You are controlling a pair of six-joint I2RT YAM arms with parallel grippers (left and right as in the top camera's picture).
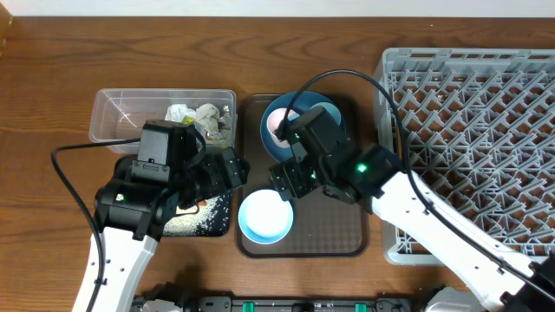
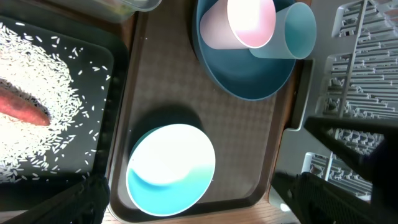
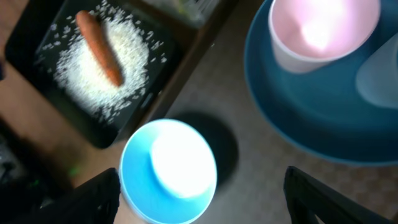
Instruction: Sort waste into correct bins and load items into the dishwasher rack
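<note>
Right end effector (image 3: 202, 198) hangs wide open and empty between the blue dish and the white bowl (image 3: 169, 169), which sits at 6 o'clock on the brown tray (image 1: 334, 227), so I would move over to the blue cup in the blue dish, pinch one side of its rim, then carry it to the rack (image 1: 486, 104) at 3 o'clock.

robot lab bench staged as dish station, wooden table (image 1: 52, 87), grey dishwasher rack (image 1: 486, 113), brown tray (image 1: 338, 227)

Brown serving tray (image 1: 334, 234) flat on wooden table (image 1: 52, 61), rounded corners, raised rim, fine woven-looking texture up close. Table dark brown, visible grain.
</note>
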